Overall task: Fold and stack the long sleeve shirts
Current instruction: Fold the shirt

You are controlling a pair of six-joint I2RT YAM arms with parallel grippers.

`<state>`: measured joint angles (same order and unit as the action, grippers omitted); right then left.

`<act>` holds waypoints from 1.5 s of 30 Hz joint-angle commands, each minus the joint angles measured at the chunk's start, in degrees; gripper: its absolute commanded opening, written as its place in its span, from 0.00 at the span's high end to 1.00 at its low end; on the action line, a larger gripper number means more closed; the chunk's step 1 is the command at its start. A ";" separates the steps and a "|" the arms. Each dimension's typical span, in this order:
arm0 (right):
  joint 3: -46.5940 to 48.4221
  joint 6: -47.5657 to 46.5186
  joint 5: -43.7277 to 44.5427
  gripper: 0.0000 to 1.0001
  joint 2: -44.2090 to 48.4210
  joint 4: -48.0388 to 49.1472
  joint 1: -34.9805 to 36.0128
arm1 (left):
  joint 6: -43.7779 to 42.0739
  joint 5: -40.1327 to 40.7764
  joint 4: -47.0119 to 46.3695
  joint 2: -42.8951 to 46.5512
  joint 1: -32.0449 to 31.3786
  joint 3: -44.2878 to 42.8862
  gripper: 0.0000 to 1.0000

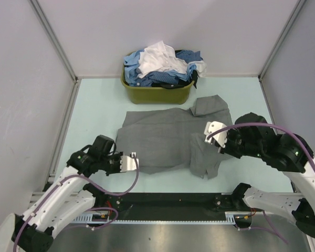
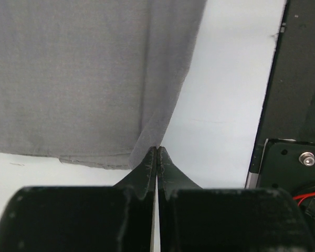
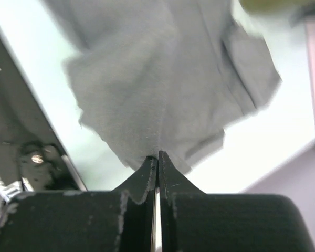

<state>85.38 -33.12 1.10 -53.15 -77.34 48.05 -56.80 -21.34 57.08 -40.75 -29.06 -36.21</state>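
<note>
An olive-green plastic basket (image 1: 157, 96) stands at the upper middle of the top view, against the back wall (image 1: 163, 26). It sits on a pale, mint-tinted counter (image 1: 94, 105) that fills the middle of the frame. Plain white panels close in the left and right sides, joined by slanting metal posts (image 1: 55, 39). A black strip (image 1: 173, 202) runs along the lower edge, with a dull steel plate (image 1: 173, 239) below it.

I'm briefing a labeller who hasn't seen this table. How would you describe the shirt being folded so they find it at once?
Find the pale table, then the olive basket at its far edge, heaped with blue and white shirts. Right in front of it lies the grey shirt, spread out. It alone is plain grey and outside the basket.
</note>
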 commanded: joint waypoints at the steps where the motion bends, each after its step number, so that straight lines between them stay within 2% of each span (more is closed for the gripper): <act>1: -2.15 -6.68 3.40 1.00 -0.81 -1.77 -8.04 | 4.50 -1.07 -5.48 -6.52 3.47 -4.74 1.00; 3: -1.80 -11.49 -0.12 1.00 -2.31 0.95 -14.18 | 5.03 -1.86 -6.19 -10.48 6.01 -7.02 1.00; 4: -0.93 -13.61 -4.57 1.00 -4.14 1.75 -20.48 | 4.94 -2.03 -6.45 -11.97 6.81 -7.65 1.00; 7: 1.26 -18.98 -11.09 1.00 -7.84 5.35 -30.52 | 4.50 -1.95 -8.03 -16.10 9.02 -9.23 1.00; 8: 1.71 -19.69 -12.43 1.00 -10.37 5.79 -31.78 | 4.24 -1.60 -8.47 -17.07 9.19 -9.32 1.00; 13: -0.30 -22.33 -14.38 1.00 -16.19 9.30 -33.11 | 3.89 0.69 -12.51 -24.28 10.07 -10.20 1.00; 24: -8.21 -20.84 -13.33 1.00 -24.89 17.13 -33.72 | 5.03 2.62 -18.40 -34.83 10.16 -11.69 1.00; 32: -7.87 -14.52 -12.18 1.00 -31.13 27.07 -34.52 | 8.45 4.91 -22.62 -40.19 10.25 -13.01 1.00; 33: -7.52 -13.73 -12.18 0.96 -31.66 26.37 -34.43 | 8.63 4.99 -22.63 -40.54 10.25 -13.36 1.00; 35: -6.38 -12.67 -11.92 0.76 -33.42 24.36 -34.78 | 9.42 5.87 -22.71 -41.33 10.34 -14.06 0.86; 36: -5.67 -11.36 -12.44 0.47 -33.86 21.12 -35.39 | 10.38 5.79 -22.54 -41.34 10.43 -14.42 0.80; 37: -5.06 -10.83 -13.31 0.41 -34.21 19.00 -37.83 | 10.82 4.74 -22.28 -40.90 10.77 -14.77 0.68; 39: -2.86 -10.73 -17.96 0.34 -34.04 12.52 -41.44 | 11.00 -1.55 -20.87 -36.54 12.18 -15.39 0.60; 40: -2.77 -12.82 -21.55 0.34 -32.65 10.30 -45.81 | 10.48 -3.34 -20.61 -34.76 12.10 -14.86 0.50; 42: -4.08 -16.78 -23.59 0.34 -30.19 4.87 -49.26 | 10.39 -6.33 -21.04 -30.03 11.40 -14.33 0.36; 45: -12.14 -25.04 -25.28 0.37 -22.81 -0.16 -48.85 | 10.65 -8.53 -19.91 -28.16 9.64 -14.94 0.29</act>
<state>78.89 -49.34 -18.35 -85.47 -65.34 -0.58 -46.57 -22.13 36.53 -73.73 -17.78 -48.82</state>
